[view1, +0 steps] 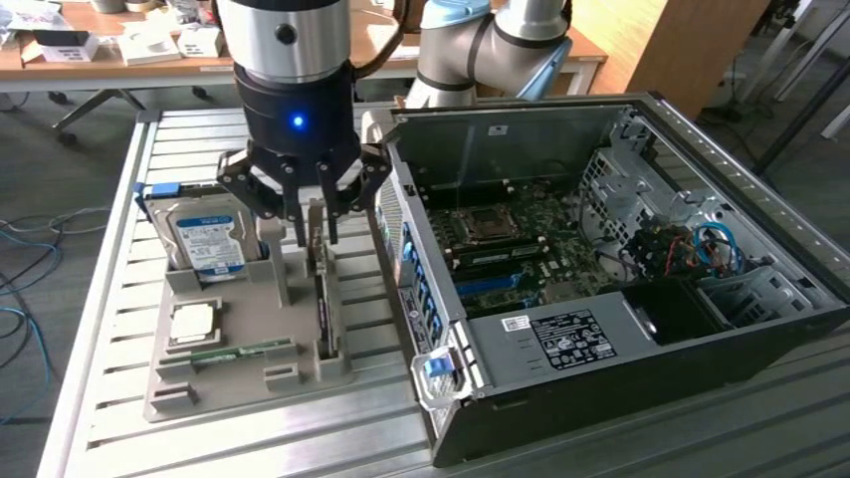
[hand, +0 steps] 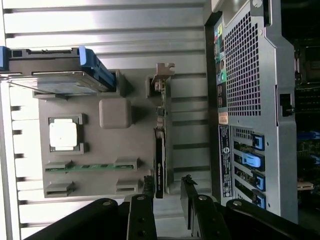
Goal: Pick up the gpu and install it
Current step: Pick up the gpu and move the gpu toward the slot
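While tool [view1: 315,234] hangs spread astride gpu [view1: 324,309], gripping nothing: slatted metal table [view1: 106,329], cluttered desk [view1: 119,67] behind.

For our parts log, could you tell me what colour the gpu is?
The gpu is black, clearest in the wrist view.

A cluttered wooden desk [view1: 119,62] stands on grey floor [view1: 60,169], blue cables [view1: 19,299] trailing nearby

Silver arm [view1: 282,38], black wrist [view1: 295,95] with glowing blue light [view1: 298,122], black linkage hand [view1: 315,233], pale blue joint caps [view1: 459,12]
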Available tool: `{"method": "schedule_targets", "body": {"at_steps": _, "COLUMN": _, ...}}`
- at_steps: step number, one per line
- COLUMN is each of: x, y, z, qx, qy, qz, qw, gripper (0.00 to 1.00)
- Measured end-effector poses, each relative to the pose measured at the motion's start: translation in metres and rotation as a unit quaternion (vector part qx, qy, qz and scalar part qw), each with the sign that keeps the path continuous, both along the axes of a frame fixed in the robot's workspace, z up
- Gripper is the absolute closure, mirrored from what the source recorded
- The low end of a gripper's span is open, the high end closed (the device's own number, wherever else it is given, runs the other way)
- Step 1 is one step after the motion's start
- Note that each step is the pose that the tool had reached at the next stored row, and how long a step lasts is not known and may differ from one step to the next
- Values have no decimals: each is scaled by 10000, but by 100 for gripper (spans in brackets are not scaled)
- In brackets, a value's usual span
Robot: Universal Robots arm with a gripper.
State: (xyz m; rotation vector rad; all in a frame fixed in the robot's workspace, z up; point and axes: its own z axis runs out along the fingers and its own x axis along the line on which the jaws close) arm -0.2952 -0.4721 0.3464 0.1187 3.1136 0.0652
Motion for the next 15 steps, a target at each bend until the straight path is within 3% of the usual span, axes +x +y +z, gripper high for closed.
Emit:
{"method": "schedule_targets", "body": {"at_steps": 12, "x": 0, "y": 0, "z": -220, "qx": 0, "qy": 0, "qz": 0, "qw": 10000, "gripper": 64}}
{"method": "schedule_targets", "body": {"at_steps": 15, "x": 0, "y": 0, "z": -237, "qx": 0, "qy": 0, "qz": 0, "qw": 10000, "gripper": 64}}
